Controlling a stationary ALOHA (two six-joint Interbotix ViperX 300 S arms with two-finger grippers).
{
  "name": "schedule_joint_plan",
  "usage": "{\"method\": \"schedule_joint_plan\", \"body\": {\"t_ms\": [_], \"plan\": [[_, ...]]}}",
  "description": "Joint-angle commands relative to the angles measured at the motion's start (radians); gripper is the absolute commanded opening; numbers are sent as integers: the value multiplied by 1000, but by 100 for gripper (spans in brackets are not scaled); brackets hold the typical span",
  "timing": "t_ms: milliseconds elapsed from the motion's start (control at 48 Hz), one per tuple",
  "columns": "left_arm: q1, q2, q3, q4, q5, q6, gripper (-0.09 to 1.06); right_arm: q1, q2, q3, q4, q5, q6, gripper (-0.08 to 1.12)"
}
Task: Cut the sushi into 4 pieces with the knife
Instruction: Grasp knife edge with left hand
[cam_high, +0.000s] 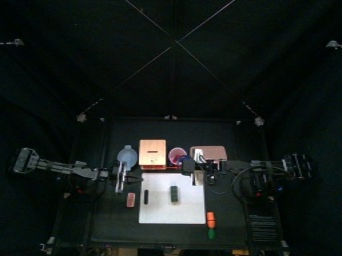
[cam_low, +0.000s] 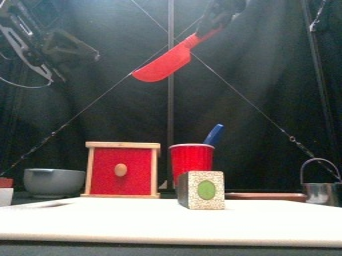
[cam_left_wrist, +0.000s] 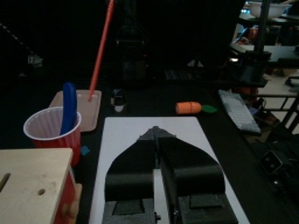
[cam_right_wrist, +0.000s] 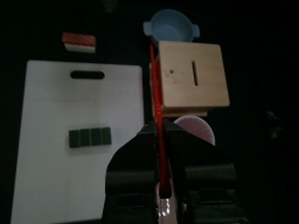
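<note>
White board (cam_high: 154, 206) bears sushi roll (cam_low: 202, 189); right jaws clamp red knife (cam_low: 167, 62).

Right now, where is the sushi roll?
In the top view the sushi roll lies on the white cutting board at the table's front middle, just in front of the red cup.

Robotics lab booth: black curtains (cam_high: 80, 60) around small table (cam_high: 107, 228).

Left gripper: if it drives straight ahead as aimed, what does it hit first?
Probably the white board, which runs under and ahead of the left gripper. The sushi roll may lie in that line, hidden behind it; depth is unclear.
</note>
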Motion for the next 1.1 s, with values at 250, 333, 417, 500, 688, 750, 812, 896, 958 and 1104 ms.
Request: {"method": "schedule_joint_plan", "body": {"t_ms": [250, 333, 417, 500, 688, 750, 812, 896, 958, 1104], "plan": [[6, 0, -15, -3, -95, 2, 40, -6, -163, 322, 48, -456, 92, 14], [5, 0, -21, -3, -97, 2, 45, -6, -175, 385, 51, -551, 112, 14], [3, 6, -29, -5, -97, 2, 52, -9, -176, 433, 58, -638, 133, 14], [-2, 26, -38, -11, -97, 0, 63, -20, -175, 468, 60, -703, 146, 14], [0, 109, -91, -34, -95, 5, 85, -37, -173, 515, 61, -778, 149, 14], [5, 138, -112, -40, -95, 6, 90, -40, -172, 526, 66, -787, 147, 14], [11, 164, -130, -46, -95, 8, 93, -43, -172, 531, 71, -790, 147, 14], [20, 204, -155, -51, -92, 9, 93, -49, -172, 537, 75, -792, 147, 14], [26, 230, -169, -52, -92, 8, 93, -49, -172, 540, 77, -793, 147, 14], [40, 295, -206, -55, -89, 9, 93, -49, -169, 543, 77, -807, 147, 14]]}}
